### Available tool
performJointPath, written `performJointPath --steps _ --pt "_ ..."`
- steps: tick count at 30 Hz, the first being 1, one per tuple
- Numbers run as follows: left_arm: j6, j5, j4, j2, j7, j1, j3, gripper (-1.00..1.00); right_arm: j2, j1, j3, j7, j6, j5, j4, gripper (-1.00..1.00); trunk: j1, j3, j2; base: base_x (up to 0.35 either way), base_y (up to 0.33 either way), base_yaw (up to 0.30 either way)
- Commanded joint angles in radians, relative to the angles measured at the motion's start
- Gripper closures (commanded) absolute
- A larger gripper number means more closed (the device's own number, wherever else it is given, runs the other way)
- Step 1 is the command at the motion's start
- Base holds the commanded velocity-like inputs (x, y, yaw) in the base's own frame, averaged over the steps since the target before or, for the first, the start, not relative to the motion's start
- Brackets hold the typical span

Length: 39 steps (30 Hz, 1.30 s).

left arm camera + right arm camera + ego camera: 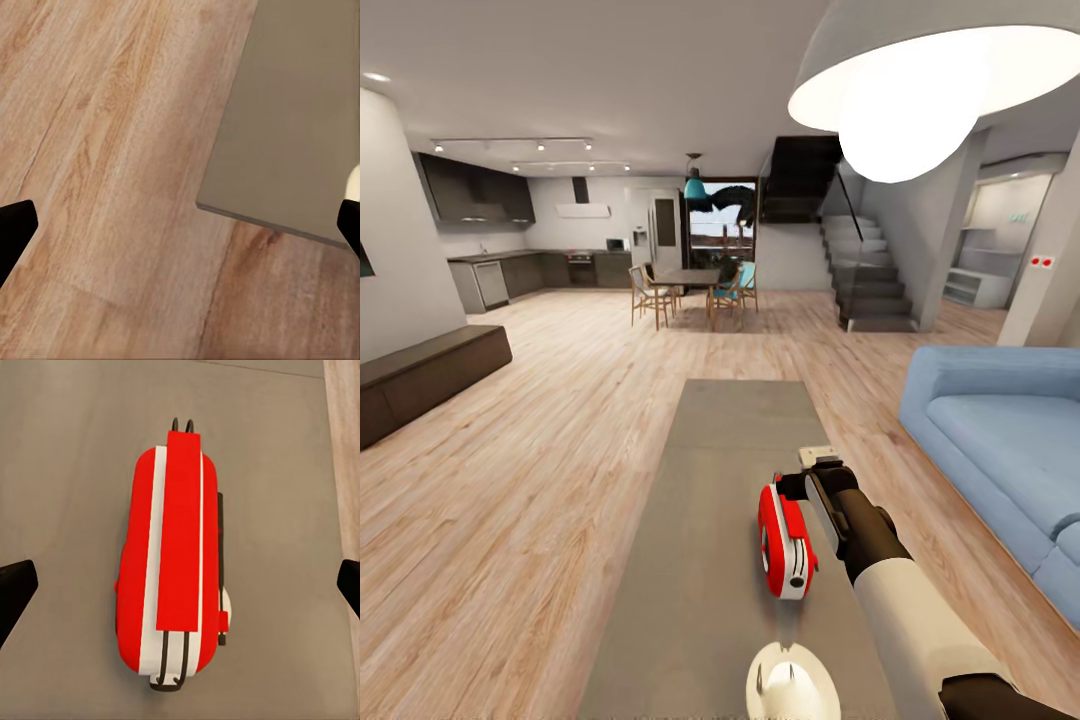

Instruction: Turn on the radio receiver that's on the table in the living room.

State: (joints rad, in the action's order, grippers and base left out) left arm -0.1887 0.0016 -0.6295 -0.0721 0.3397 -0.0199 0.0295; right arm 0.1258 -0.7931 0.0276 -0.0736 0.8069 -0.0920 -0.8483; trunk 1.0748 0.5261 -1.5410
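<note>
Head view shows the radio receiver [786,541] standing on the table [700,520] toward its near right; the right gripper [180,585] hovers above it, fingers spread wide, apparently to reach its switch. The left gripper [180,225] hangs open over floor [112,150].

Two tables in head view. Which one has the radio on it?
The grey coffee table nearest the robot, holding the red radio beside the right gripper; the far dining table has chairs around it.
</note>
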Motion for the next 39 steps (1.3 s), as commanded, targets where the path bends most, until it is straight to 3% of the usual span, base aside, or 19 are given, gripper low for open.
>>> performJointPath --steps 1,23,28,39 --pt "0.0 0.0 0.0 0.0 0.0 0.0 0.0 -1.0 0.0 0.0 0.0 0.0 0.0 0.0 0.0 -1.0 0.0 0.002 0.0 0.0 0.0 0.0" --pt "0.001 0.0 0.0 0.0 0.001 0.0 0.001 -1.0 -0.001 0.0 -0.002 0.0 0.0 -0.001 -0.003 -1.0 0.0 0.037 0.0 0.0 0.0 0.0" --pt "0.002 0.0 0.0 0.0 0.001 0.0 0.001 -1.0 -0.033 0.0 -0.004 0.0 -0.026 -0.002 -0.008 -1.0 0.0 0.045 0.0 0.0 0.0 0.0" --pt "0.002 0.0 0.0 0.001 0.001 0.0 0.001 -1.0 -0.058 0.0 -0.005 -0.001 -0.028 0.0 -0.044 -1.0 0.0 0.063 0.0 0.0 0.0 0.0"
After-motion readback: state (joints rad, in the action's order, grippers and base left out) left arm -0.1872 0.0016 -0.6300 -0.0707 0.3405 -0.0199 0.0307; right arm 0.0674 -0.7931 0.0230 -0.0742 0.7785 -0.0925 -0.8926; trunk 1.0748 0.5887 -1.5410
